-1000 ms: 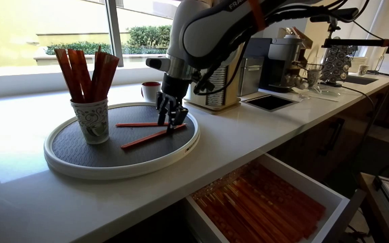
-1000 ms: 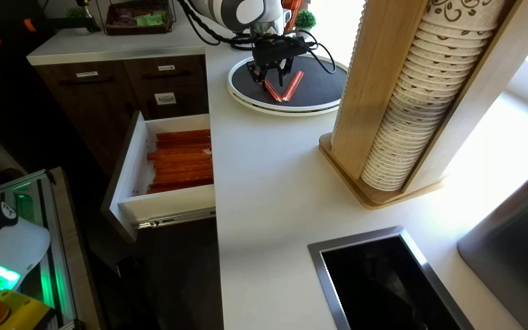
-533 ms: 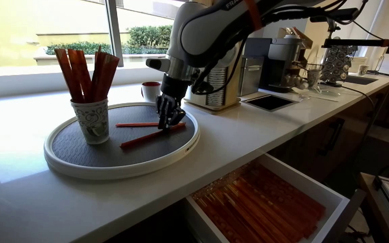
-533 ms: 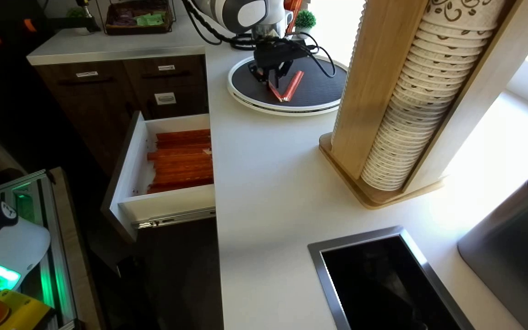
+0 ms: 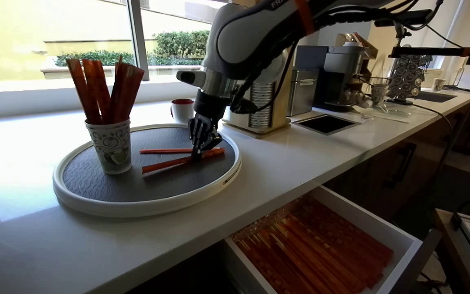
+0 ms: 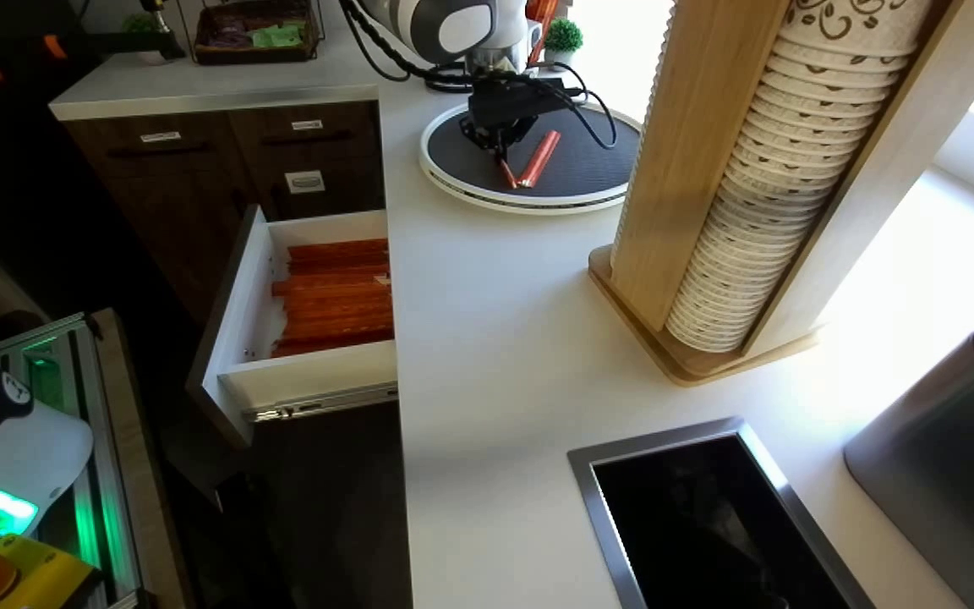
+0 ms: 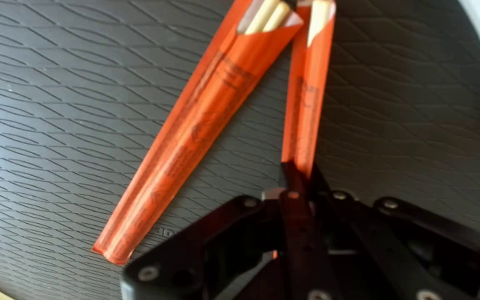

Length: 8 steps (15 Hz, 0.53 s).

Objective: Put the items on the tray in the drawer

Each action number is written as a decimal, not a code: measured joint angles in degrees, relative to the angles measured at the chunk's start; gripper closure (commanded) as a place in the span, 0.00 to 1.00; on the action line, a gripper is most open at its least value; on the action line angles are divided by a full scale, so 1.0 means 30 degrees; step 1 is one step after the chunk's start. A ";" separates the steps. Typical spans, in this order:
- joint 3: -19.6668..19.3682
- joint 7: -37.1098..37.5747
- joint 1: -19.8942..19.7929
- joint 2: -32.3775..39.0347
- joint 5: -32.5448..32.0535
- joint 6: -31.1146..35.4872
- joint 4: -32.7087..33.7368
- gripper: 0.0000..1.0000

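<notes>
We read the gripper (image 7: pixel 301 171) as drawn together, its two fingers pinching one paper-sleeved chopstick packet (image 7: pixel 302 104) partway along its length. In the wrist view this packet extends from the fingertips toward 12 o'clock, where pale chopstick ends show at the mouth of the sleeve; we cannot tell whether it is clear of the surface beneath. At 10 to 11 o'clock from the fingertips, we locate the loose packet (image 7: pixel 198 129), its mouth just beside that of the pinched one, so that the two form a narrow V. Both are within the rim of the round grey tray (image 5: pixel 137 208). In an exterior view, the gripper is at 3 o'clock on this tray; a printed paper cup (image 5: pixel 112 151) at 9 to 10 o'clock holds several upright packets (image 5: pixel 98 87). Beyond the rim, at 1 o'clock, we note a white mug (image 5: pixel 182 112) with a red interior. At 2 o'clock is a wooden dispenser (image 5: pixel 282 110) of stacked cups (image 5: pixel 261 110). At 4 o'clock, below the countertop (image 5: pixel 284 163), the drawer (image 5: pixel 367 220) is pulled out and contains rows of red packets (image 5: pixel 300 253).
</notes>
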 measured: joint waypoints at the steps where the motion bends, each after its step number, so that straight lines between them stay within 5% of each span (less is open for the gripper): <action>1: 0.0067 0.0000 0.0001 -0.0056 0.0049 -0.0011 -0.0001 0.98; 8: 0.0563 0.0053 0.0247 -0.2959 0.0212 -0.2982 -0.1498 0.98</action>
